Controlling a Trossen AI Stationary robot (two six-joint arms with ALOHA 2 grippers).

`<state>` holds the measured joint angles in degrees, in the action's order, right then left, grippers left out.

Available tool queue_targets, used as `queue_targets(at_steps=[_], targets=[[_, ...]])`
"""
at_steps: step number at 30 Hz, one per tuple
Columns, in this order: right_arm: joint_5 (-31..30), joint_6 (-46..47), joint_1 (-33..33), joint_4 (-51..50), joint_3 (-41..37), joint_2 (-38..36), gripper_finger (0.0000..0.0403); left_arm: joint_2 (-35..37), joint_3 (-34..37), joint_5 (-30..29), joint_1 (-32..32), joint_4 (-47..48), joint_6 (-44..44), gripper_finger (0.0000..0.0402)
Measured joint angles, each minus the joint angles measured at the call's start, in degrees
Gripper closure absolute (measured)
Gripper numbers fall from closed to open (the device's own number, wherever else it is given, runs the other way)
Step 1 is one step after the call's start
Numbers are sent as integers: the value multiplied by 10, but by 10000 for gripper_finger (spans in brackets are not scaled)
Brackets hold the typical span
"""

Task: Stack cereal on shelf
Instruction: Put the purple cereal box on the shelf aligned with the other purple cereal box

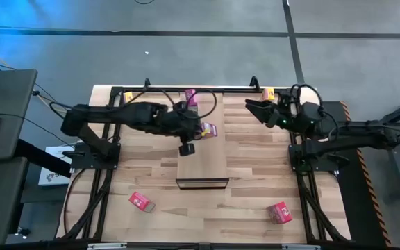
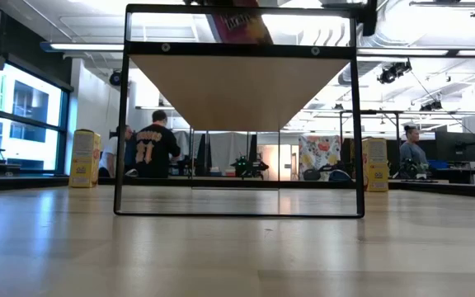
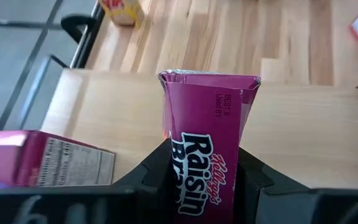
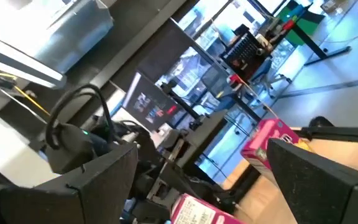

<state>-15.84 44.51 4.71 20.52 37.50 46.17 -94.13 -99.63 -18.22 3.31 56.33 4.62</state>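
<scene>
high: straight down over the whole table (image 1: 255, 208), shelf (image 1: 201, 163) dead centre | low: tabletop level, facing 12 o'clock through the shelf frame (image 2: 239, 124) into the room | left wrist: tight on a magenta box (image 3: 207, 149) over the shelf, same one high sees | right wrist: tilted up, mostly room

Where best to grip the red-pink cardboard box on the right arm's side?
From above, across two opposite side edges of the red-pink cardboard box: it seems to lie flat on the wooden table, askew, so the wrist should turn to match.
</scene>
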Motion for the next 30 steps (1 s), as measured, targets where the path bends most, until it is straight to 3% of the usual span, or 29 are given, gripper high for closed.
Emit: queue_targets(at_steps=[7, 14, 30], targets=[[-2, -2, 5, 45, 0, 42, 50, -16, 0, 29, -19, 3, -13, 309], [-24, -75, 5, 110, 0, 45, 50, -16, 0, 28, -21, 2, -41, 302], [1, -125, 5, 113, 0, 45, 50, -16, 0, 27, -22, -15, 38, 192]])
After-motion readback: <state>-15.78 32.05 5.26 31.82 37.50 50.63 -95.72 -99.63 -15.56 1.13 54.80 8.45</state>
